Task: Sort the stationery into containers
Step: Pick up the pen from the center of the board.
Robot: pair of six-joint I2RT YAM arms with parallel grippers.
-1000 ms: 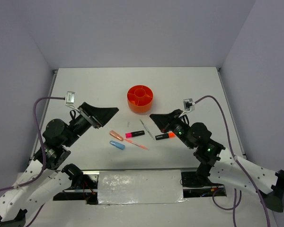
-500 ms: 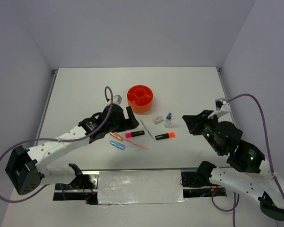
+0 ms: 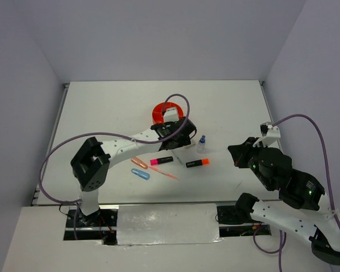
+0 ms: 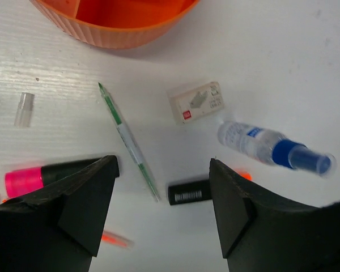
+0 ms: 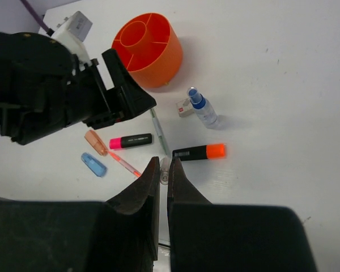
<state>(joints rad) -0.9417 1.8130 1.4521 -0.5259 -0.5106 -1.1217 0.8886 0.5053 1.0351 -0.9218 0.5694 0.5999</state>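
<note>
Pen (image 4: 128, 141) under left tool (image 4: 162, 163); fingers (image 4: 82, 201) wide apart

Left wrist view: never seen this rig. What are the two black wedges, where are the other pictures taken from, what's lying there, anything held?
The wedges are the fingers of the left arm's end effector, open and empty, filmed by a camera on its wrist. Under it are a thin pen, a white eraser, a small bottle, a pink highlighter and an orange highlighter, with the orange tub at the top. The top view looks down from above and behind both arms. The right wrist view shows the right end effector, shut on nothing.
</note>
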